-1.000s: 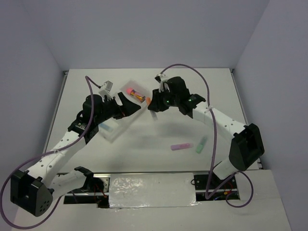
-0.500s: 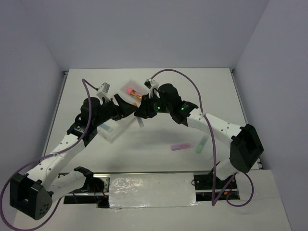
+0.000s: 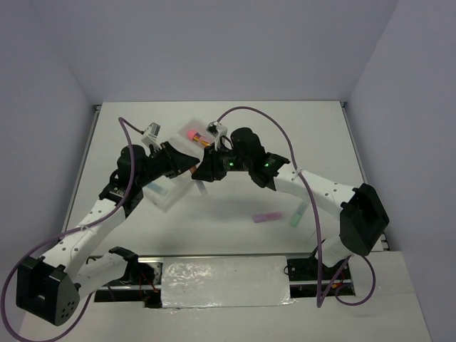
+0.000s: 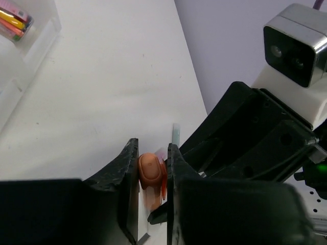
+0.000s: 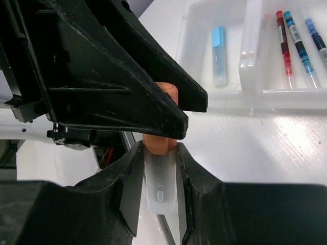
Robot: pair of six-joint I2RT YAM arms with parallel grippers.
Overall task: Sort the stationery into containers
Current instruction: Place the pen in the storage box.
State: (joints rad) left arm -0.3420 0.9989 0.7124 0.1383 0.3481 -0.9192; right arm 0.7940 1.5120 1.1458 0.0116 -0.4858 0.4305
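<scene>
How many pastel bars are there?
3. The short pastel purple bar and pastel green bar lie on the white table; the pastel blue bar lies in the translucent white tray. Others may be hidden.

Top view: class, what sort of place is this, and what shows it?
Probably a robotics test bench: a left arm and right arm bolted to a white table, plain walls boxing it in, and a tray of pens.

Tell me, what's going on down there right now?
Left tool and right tool both shut on orange-tipped grey piece. Tray close beside. Purple bar, green bar loose on table.
</scene>
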